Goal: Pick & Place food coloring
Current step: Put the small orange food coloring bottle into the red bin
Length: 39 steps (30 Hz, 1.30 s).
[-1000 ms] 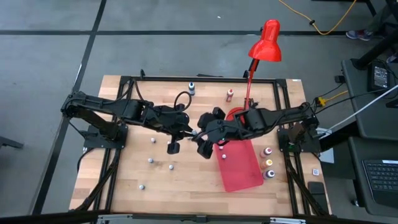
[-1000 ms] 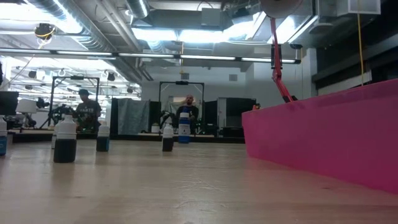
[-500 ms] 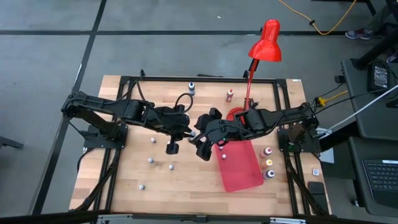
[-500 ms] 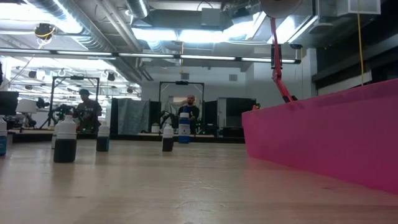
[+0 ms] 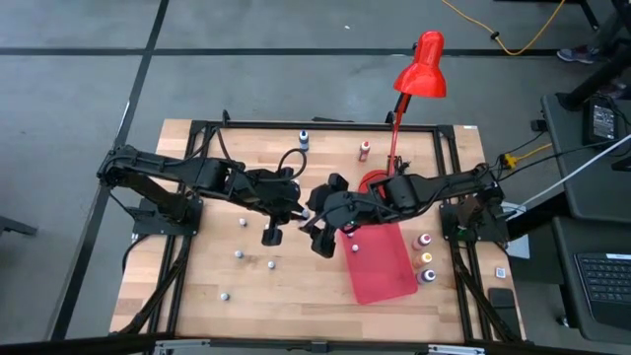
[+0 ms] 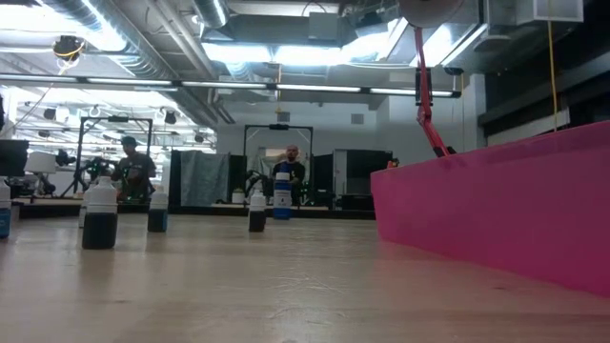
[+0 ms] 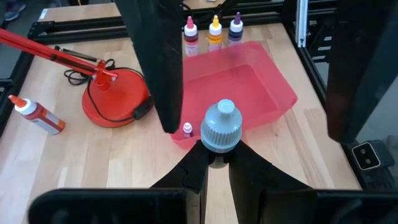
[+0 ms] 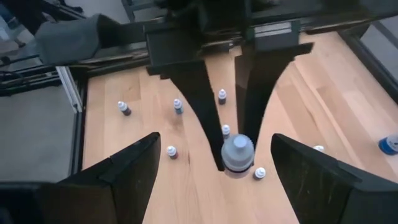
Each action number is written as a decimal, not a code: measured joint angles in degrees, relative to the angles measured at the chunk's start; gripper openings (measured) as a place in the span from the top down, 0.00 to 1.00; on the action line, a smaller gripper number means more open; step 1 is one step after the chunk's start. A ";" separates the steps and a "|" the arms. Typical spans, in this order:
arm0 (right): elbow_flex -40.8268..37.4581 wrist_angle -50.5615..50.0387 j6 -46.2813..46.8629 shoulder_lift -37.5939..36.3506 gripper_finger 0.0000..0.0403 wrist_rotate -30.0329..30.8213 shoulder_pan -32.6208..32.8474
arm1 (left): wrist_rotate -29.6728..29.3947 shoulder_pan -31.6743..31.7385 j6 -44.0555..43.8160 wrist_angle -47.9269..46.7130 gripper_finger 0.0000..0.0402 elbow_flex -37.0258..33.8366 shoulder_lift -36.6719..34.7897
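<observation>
My left gripper [image 7: 216, 157] hangs over the middle of the table, shut on a tiny food coloring bottle [image 7: 219, 127] with a pale grey ribbed cap. My right gripper [image 8: 216, 148] faces it from the table's right. It is open, with one finger on each side of the bottle [image 8: 237, 153] and neither touching it. In the high view the two grippers meet at the held bottle [image 5: 308, 211]. Several small whitish bottles [image 5: 240, 254] stand on the wood at the left. Three coloured ones [image 5: 426, 258] stand to the right of the red tray [image 5: 385, 268]. My left gripper pinches the bottle just below its cap [image 7: 214, 151] between its two fingertips [image 8: 217, 163]. The fingers slant downward from the table's left side. The bottle is lifted clear of the table, roughly upright with its cap up.
A red desk lamp [image 5: 420, 65] stands with its round base [image 7: 115, 99] just behind the grippers. A blue bottle [image 5: 304, 140] and a red one [image 5: 365, 150] stand near the far edge. In the low view, bottles [image 6: 99, 215] and the tray wall [image 6: 496, 205] show; people stand beyond the table.
My right gripper has rolled slightly at the wrist and its fingers have edged a little toward the left gripper. It stays open around the held bottle. The bottle and my left gripper have kept still.
</observation>
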 joint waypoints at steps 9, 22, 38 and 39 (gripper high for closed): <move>0.00 -0.01 -1.06 0.66 0.33 -0.42 0.02 | 0.53 0.00 0.15 0.04 0.90 0.00 0.00; 0.00 -0.38 -1.31 0.66 0.68 -0.51 -0.03 | 1.27 -0.07 0.17 0.00 0.90 -0.02 -0.04; 0.00 -0.91 -2.95 0.66 0.82 0.19 0.00 | 0.92 -0.37 0.00 -0.02 0.90 -0.04 -0.07; 0.00 -0.97 -2.93 0.64 0.82 0.19 0.00 | 0.90 -0.37 -0.27 -0.02 0.89 -0.04 -0.07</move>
